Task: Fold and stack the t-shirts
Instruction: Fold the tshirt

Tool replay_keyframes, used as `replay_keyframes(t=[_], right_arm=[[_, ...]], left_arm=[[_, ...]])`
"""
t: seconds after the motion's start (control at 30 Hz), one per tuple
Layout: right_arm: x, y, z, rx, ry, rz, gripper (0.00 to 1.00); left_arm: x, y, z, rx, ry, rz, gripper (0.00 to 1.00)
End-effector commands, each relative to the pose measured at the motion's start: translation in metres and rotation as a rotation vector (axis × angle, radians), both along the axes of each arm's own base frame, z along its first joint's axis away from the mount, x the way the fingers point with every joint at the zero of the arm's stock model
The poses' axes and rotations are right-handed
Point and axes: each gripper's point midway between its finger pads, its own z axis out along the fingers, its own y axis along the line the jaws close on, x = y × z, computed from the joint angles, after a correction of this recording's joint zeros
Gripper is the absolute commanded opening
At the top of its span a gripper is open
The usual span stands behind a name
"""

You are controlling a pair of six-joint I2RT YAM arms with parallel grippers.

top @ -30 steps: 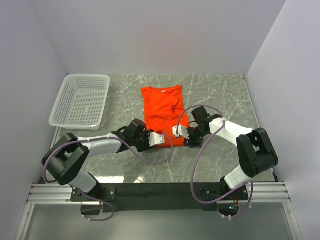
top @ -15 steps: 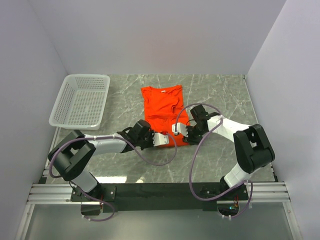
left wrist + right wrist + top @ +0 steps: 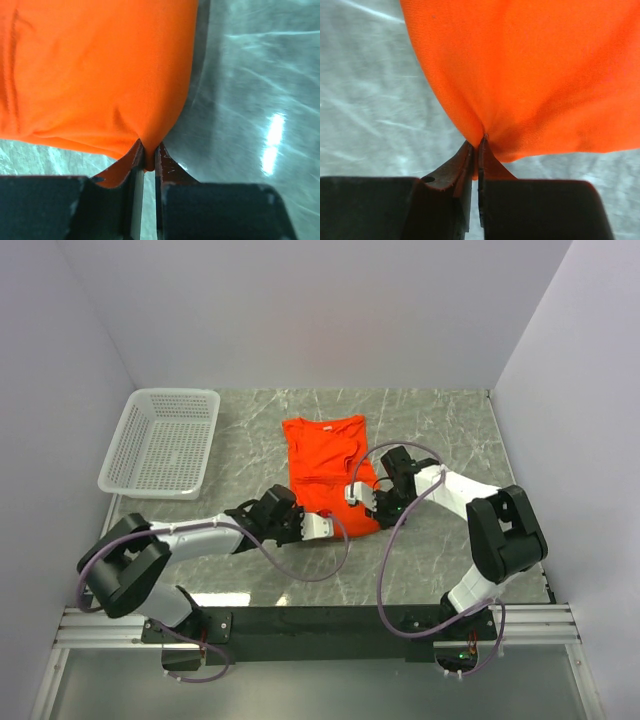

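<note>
While the orange-red t-shirt (image 3: 322, 455) is laid flat on the marble worktop (image 3: 440, 430), its near end is pinched from both sides.
The left claw (image 3: 148, 150) is clenched almost fully on a small fold of cloth at the near left of the hem, with only a thin sliver of fabric between its jaws. The right claw (image 3: 479, 142) is closed likewise on the near right edge. The collar end is turned toward the far wall. A white mesh basket (image 3: 165, 440) is seen far left, well apart from the t-shirt.

left jaws closed onto t-shirt (image 3: 322, 455) hem, right jaws too
</note>
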Motion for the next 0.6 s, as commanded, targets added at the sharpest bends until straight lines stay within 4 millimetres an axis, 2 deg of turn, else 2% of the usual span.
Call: replay_keyframes(t=[0.0, 0.13, 0.17, 0.3, 0.43, 0.57], right_arm=[[-0.027, -0.003, 0.012, 0.027, 0.131, -0.017, 0.00], [-0.045, -0.002, 0.023, 0.070, 0.150, -0.015, 0.00], [-0.048, -0.002, 0.025, 0.077, 0.155, -0.014, 0.00], [-0.069, -0.002, 0.045, 0.126, 0.173, -0.015, 0.00], [-0.073, -0.002, 0.065, 0.165, 0.150, -0.038, 0.00], [-0.062, 0.005, 0.083, 0.207, 0.139, -0.085, 0.00]], left_arm=[[-0.021, 0.000, 0.013, -0.024, 0.020, -0.074, 0.01], [-0.041, 0.001, 0.018, -0.046, 0.054, -0.134, 0.01], [-0.053, 0.001, 0.018, -0.048, 0.084, -0.171, 0.01], [-0.078, -0.002, 0.031, -0.073, 0.134, -0.245, 0.01], [-0.095, 0.002, 0.046, -0.098, 0.176, -0.276, 0.00], [-0.095, 0.006, 0.061, -0.113, 0.163, -0.269, 0.00]])
